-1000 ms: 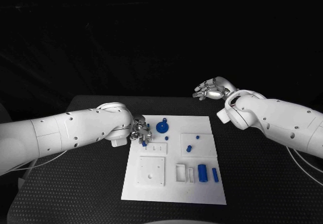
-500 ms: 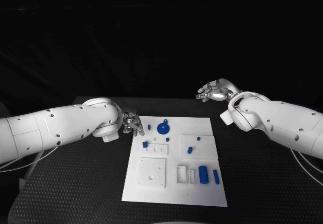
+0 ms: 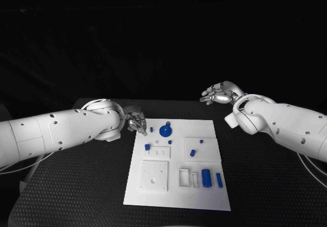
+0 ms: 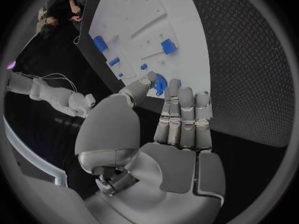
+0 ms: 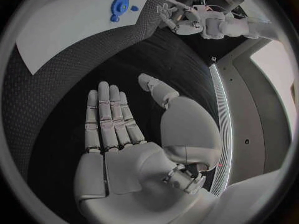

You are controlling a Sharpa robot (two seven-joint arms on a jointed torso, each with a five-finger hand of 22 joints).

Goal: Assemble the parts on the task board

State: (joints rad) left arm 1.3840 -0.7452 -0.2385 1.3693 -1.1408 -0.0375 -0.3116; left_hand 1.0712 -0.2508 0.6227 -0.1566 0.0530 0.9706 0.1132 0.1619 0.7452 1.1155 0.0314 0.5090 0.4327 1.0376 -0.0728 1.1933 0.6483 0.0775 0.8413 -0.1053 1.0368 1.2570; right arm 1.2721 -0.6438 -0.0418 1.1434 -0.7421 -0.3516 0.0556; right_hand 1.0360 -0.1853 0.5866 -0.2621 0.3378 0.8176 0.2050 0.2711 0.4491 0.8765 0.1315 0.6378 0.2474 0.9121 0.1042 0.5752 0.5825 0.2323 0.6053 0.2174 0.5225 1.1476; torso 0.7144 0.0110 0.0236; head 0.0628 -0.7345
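**Left hand is sitting right on top of the far-left stuff, right hand is way off**

Starting at the near edge of the flat white task board point(image 3: 204, 198): a fat blue cylinder point(image 3: 205, 177) and a slim blue bar point(image 3: 219, 179) are lying side by side toward the near-right corner, long axes both running near-to-far. Further up, a short blue peg point(image 3: 147, 147) is standing close to the board's left edge.

Then toward the far edge there's the round blue gear-like disc point(image 3: 166, 130), and just beside it, on the left-edge side, a tiny blue piece point(image 3: 151, 128).

That tiny piece is the one that matters, I think. The silver left hand point(image 3: 136, 123) is hovering at the board's far-left corner, fingers straight and side by side, thumb reaching out, and the piece is lying right at the fingertips point(image 4: 171, 87), toward the board's middle. I can't tell whether it's pinching it or just hanging over it.

The silver right hand point(image 3: 219, 92) is floating past the far-right corner, well apart from everything, fingers straight and together, holding nothing. So the left is clearly nearer.
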